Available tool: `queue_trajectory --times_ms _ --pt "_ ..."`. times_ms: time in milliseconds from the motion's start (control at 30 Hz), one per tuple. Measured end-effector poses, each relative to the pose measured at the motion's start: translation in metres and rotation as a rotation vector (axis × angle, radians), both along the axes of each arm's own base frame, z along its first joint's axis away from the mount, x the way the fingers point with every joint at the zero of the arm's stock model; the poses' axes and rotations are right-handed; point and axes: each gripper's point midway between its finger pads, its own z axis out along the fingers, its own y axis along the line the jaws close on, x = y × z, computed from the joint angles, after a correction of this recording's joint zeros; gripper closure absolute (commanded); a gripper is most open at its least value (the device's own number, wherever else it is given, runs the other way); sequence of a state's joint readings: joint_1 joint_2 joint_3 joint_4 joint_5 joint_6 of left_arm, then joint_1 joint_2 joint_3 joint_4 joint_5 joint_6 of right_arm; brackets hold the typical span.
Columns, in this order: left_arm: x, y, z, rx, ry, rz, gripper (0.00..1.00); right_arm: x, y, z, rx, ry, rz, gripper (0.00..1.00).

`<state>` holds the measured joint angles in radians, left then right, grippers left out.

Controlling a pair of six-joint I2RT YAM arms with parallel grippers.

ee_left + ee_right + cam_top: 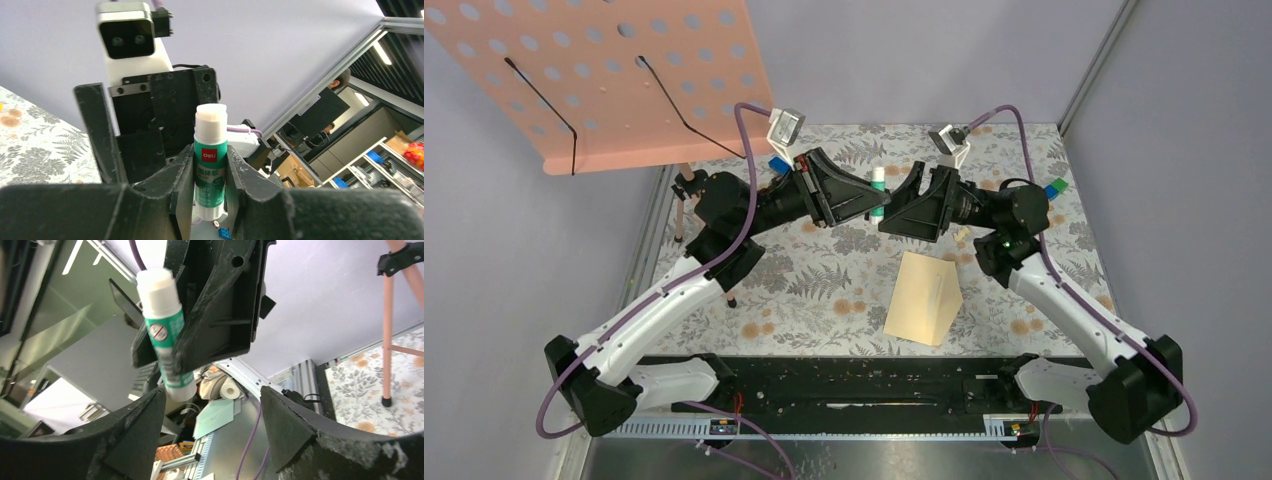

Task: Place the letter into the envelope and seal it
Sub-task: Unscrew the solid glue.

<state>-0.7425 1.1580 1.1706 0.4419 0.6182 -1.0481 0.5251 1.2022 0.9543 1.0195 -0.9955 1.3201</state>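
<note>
The tan envelope (921,300) lies flat on the floral table, right of centre, with its flap folded out to the right. The letter does not show as a separate sheet. Both arms are raised above the table's far half, their grippers facing each other. My left gripper (874,205) (210,200) is shut on the body of a green and white glue stick (879,185) (210,170), which stands upright. My right gripper (896,207) (212,410) is open. The glue stick's (162,335) lower end sits just by its left fingertip (145,415), and nothing is between the jaws.
A pink perforated board (614,80) on a thin pink stand (686,205) overhangs the far left. Small blue blocks (779,163) (1052,190) lie at the far edge, and a small cream piece (964,232) beside the right arm. A black rail (854,385) runs along the near edge.
</note>
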Motion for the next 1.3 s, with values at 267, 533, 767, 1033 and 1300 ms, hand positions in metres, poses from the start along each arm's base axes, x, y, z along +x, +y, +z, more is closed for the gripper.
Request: queue_trajectory --times_ms 267,533,767,1033,1300 --pt "0.005 0.01 0.004 0.003 0.003 0.096 1.0 -0.002 -0.007 0.006 -0.021 -0.048 -0.09 0.21" --pt "0.013 0.009 -0.006 0.036 0.04 0.129 1.0 0.011 0.001 0.007 -0.004 0.001 -0.07 0.3" --pt "0.016 0.009 -0.008 0.043 0.051 0.143 1.0 0.006 0.002 0.025 0.03 -0.02 -0.042 0.54" --pt "0.017 0.01 -0.007 0.04 0.048 0.156 1.0 0.006 0.007 0.022 0.029 0.007 -0.017 0.65" --pt "0.016 0.01 -0.006 0.042 0.045 0.156 1.0 0.004 0.008 0.022 0.028 0.013 -0.005 1.0"
